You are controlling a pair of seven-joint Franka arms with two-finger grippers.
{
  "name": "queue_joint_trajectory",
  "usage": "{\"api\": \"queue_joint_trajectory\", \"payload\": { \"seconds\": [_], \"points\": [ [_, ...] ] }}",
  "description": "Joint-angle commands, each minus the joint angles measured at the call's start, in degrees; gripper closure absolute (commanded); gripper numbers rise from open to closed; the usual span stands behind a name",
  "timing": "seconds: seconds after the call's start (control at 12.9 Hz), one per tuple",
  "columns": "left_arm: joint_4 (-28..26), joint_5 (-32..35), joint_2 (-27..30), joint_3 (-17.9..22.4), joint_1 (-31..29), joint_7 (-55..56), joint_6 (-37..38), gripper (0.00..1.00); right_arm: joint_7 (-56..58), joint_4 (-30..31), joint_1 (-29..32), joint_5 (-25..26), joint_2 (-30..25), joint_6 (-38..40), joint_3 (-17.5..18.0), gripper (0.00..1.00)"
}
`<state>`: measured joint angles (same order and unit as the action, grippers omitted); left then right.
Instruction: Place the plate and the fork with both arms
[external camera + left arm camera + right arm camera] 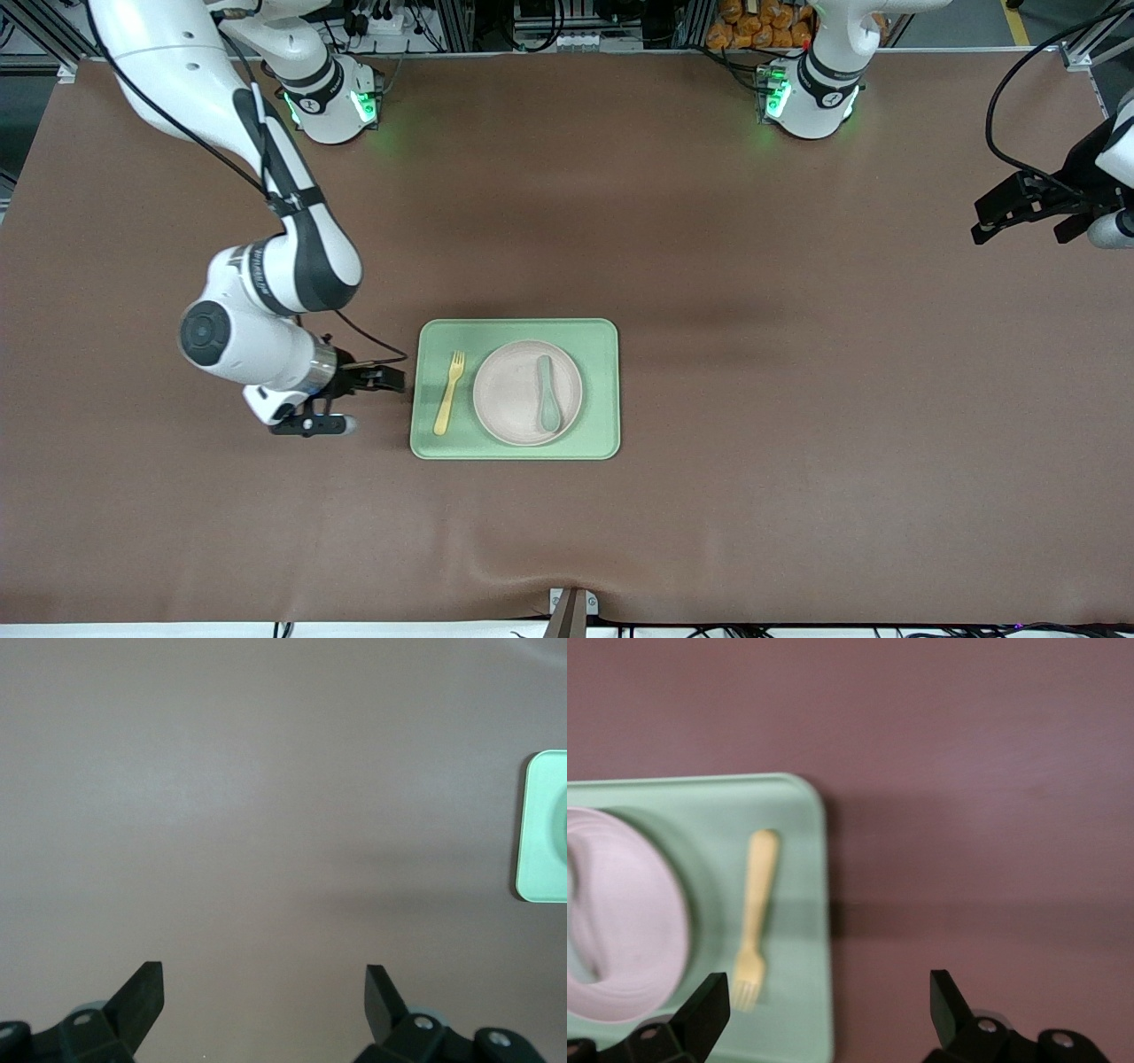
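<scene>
Tray bearing plate and fork, its long axis running left to right, lies just beside the open, empty right gripper; the left gripper, open and empty, waits well apart.

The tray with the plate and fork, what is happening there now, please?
Nothing is held now. The plate lies on the green tray, a spoon on it, the fork beside it. The right gripper, open and empty, sits beside the tray's edge. The left gripper, open, waits at the left arm's end of the table.
</scene>
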<state>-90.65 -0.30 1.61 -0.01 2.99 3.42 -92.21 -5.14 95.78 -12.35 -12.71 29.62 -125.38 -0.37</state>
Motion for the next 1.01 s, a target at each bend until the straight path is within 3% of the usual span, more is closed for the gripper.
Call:
{"api": "queue_joint_trajectory", "payload": {
  "seconds": [0.0, 0.16, 0.39, 0.62, 0.93],
  "points": [
    [0.7, -1.0, 0.1, -0.2, -0.2, -0.7, 0.8, 0.0, 0.9, 1.5, 4.4, 3.3, -5.2, 3.6, 0.7, 0.0],
    [0.7, -1.0, 0.1, -0.2, -0.2, -0.9, 0.8, 0.0, 0.9, 1.4, 7.2, 4.6, -11.0, 10.1, 0.6, 0.0],
    [0.7, -1.0, 0.1, -0.3, -0.1, -0.8, 0.8, 0.0, 1.9, 1.2, 10.1, 10.5, -20.3, 19.9, 0.8, 0.0],
    [0.7, -1.0, 0.1, -0.3, -0.2, -0.9, 0.8, 0.0, 7.2, 0.7, 12.1, 10.4, -27.8, 28.4, 0.6, 0.0],
    [0.7, -0.9, 0.1, -0.2, -0.1, -0.9, 0.8, 0.0, 8.7, -7.1, 12.0, 10.6, -30.8, 41.3, -0.9, 0.0]
  ]
}}
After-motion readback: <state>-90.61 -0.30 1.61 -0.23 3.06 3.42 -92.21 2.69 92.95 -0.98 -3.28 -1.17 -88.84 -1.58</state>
